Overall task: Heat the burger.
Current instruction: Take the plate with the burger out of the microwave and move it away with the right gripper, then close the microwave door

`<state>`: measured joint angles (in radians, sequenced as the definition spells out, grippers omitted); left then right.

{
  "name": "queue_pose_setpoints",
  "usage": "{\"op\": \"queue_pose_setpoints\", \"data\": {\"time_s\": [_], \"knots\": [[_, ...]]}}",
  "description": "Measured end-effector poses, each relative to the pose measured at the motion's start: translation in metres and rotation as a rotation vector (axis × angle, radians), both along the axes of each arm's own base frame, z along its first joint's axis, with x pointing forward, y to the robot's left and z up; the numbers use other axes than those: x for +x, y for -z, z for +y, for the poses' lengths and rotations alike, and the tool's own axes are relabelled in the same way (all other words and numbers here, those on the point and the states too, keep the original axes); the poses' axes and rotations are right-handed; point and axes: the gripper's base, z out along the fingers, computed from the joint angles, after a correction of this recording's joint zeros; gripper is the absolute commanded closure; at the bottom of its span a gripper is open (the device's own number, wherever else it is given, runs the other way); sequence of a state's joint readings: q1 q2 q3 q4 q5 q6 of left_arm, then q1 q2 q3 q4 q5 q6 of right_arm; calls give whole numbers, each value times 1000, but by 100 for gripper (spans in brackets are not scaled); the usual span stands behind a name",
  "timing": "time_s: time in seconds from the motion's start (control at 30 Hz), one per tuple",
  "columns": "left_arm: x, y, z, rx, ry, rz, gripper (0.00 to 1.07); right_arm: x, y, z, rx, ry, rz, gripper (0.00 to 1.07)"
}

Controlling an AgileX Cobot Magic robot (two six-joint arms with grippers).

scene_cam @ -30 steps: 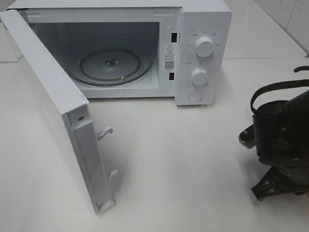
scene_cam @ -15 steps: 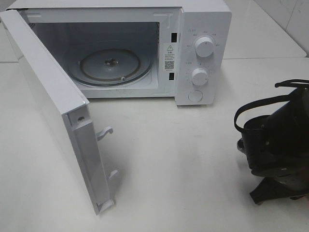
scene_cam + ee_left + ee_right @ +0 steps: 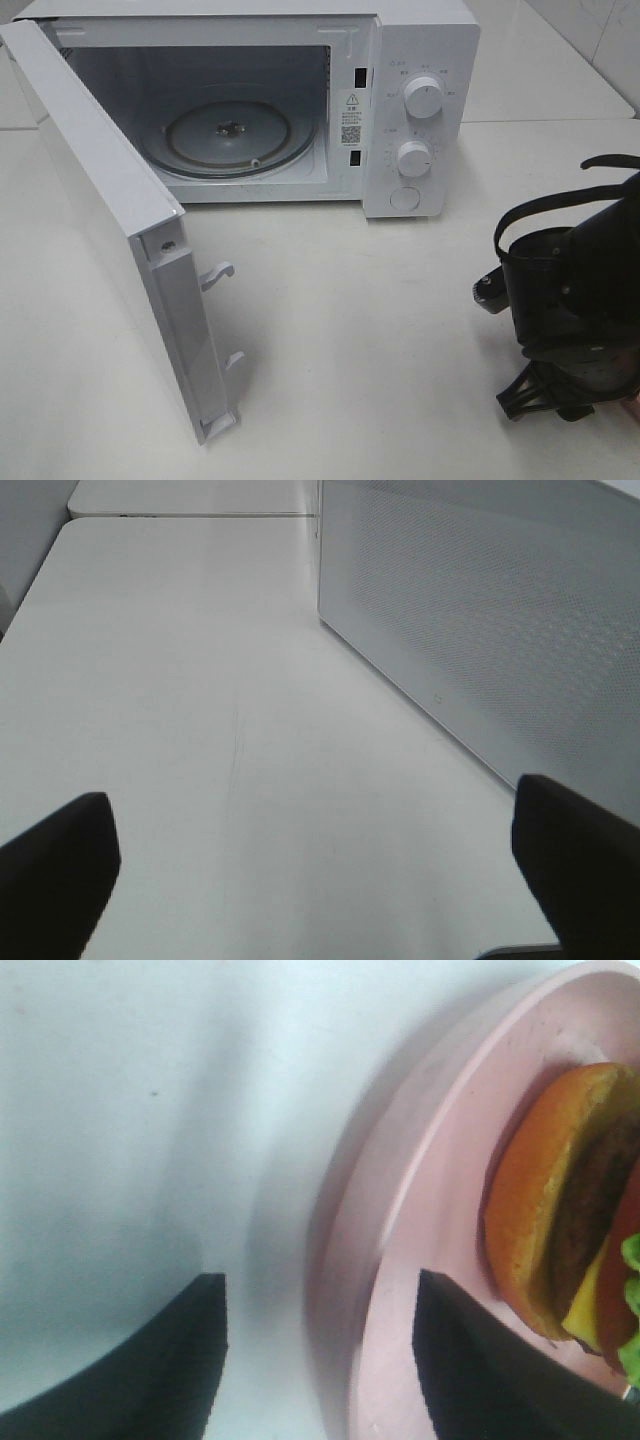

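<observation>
The burger (image 3: 565,1210), with a golden-brown bun, dark patty, orange layer and green lettuce, lies on a pink plate (image 3: 420,1220) in the right wrist view. My right gripper (image 3: 320,1360) is open, with one finger (image 3: 150,1360) over the white table and the other finger (image 3: 480,1360) over the plate, so the plate's rim lies between them. In the high view the black right arm (image 3: 570,300) hides the burger and the plate at the lower right. My left gripper (image 3: 315,880) is open and empty above the table, and it does not show in the high view.
A white microwave (image 3: 420,60) stands at the back with its door (image 3: 100,200) swung wide open to the left and a glass turntable (image 3: 228,135) inside. The door's meshed face (image 3: 480,630) is close beside my left gripper.
The right arm has shifted a little to the left and lower at the table's right edge. The microwave and its door have not moved.
</observation>
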<state>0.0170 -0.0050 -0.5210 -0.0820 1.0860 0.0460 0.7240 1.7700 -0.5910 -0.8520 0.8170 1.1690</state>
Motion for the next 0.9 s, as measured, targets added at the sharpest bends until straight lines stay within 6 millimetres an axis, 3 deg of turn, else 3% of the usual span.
{"op": "queue_pose_setpoints", "data": {"time_s": [0.27, 0.33, 0.43, 0.5, 0.6, 0.67, 0.9], "knots": [[0, 0, 0, 0, 0, 0, 7, -7, -29, 4, 98, -28, -39, 48], [0, 0, 0, 0, 0, 0, 7, -13, -51, 2, 174, -52, -63, 39], [0, 0, 0, 0, 0, 0, 7, -15, -55, 2, 192, -59, -66, 35], [0, 0, 0, 0, 0, 0, 7, -24, -78, 0, 287, -114, -77, 24], [0, 0, 0, 0, 0, 0, 7, -27, -82, 0, 311, -134, -72, 24], [0, 0, 0, 0, 0, 0, 7, -40, -101, -2, 411, -227, -54, 25], [0, 0, 0, 0, 0, 0, 7, -62, -128, -9, 550, -341, -70, 25]]}}
